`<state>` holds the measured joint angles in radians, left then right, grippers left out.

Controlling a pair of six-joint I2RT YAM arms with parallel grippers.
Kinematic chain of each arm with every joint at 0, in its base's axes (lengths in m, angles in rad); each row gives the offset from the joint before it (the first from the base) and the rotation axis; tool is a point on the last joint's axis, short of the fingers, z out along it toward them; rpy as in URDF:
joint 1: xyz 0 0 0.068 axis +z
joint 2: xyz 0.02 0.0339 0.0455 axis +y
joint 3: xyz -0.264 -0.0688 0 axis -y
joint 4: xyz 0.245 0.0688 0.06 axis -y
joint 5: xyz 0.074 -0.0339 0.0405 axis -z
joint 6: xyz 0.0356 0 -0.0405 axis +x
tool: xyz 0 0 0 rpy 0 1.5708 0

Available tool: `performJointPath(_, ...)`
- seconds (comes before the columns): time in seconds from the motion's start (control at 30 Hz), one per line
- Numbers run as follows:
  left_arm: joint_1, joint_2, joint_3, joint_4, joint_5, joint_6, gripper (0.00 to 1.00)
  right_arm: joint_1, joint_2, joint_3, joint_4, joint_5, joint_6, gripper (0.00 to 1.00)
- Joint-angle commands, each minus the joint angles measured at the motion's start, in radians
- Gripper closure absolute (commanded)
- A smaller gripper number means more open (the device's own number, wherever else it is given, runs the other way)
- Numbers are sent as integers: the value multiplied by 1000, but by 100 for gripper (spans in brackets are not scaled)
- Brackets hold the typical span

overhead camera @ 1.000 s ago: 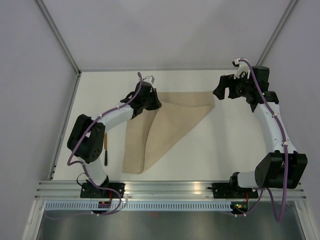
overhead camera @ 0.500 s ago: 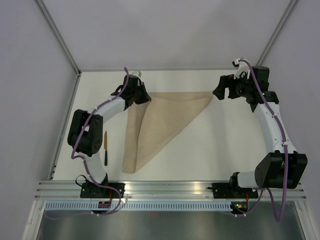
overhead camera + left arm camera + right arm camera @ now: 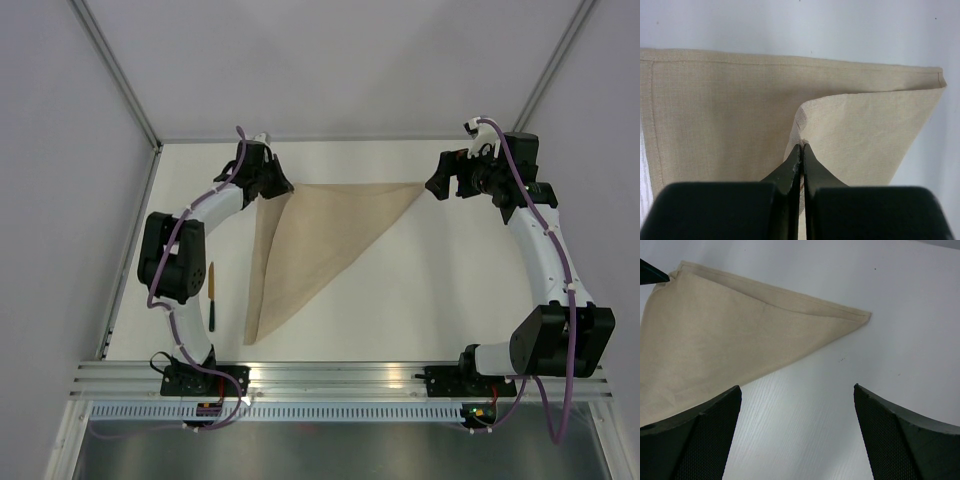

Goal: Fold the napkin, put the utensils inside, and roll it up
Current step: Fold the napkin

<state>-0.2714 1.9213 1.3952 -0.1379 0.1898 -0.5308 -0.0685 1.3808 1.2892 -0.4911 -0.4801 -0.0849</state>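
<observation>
Left wrist view: your left gripper pinches the napkin corner; let go crooked and edges won't match. Right gripper is wide apart, empty

Illumination is bright, even and diffuse in all three views; no single source direction can be told. The white matte table shows no glare from above, and shadows there are faint and short. In the left wrist view, a soft grey shadow lies under the raised fold of the plain beige-tan fabric napkin. The cloth weave is sharp, while the black jaws of the left gripper are close and slightly blurred. In the right wrist view, the right gripper jaws are dark and soft-edged.
</observation>
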Motion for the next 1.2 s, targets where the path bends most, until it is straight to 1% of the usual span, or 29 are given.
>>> performJointPath(0.0, 26, 16, 57, -22, 34, -5, 98, 1, -6, 21, -7, -15, -1, 2)
performJointPath(0.37, 69, 25, 80, -26, 56, 2, 98, -1, 0, 15, -6, -18, -1, 2)
performJointPath(0.8, 90, 56, 129, -43, 63, 9, 98, 1, 4, 13, -4, -15, -7, 2)
performJointPath(1.17, 103, 67, 130, -43, 63, 17, 98, 1, 12, 12, -4, -14, -9, 2)
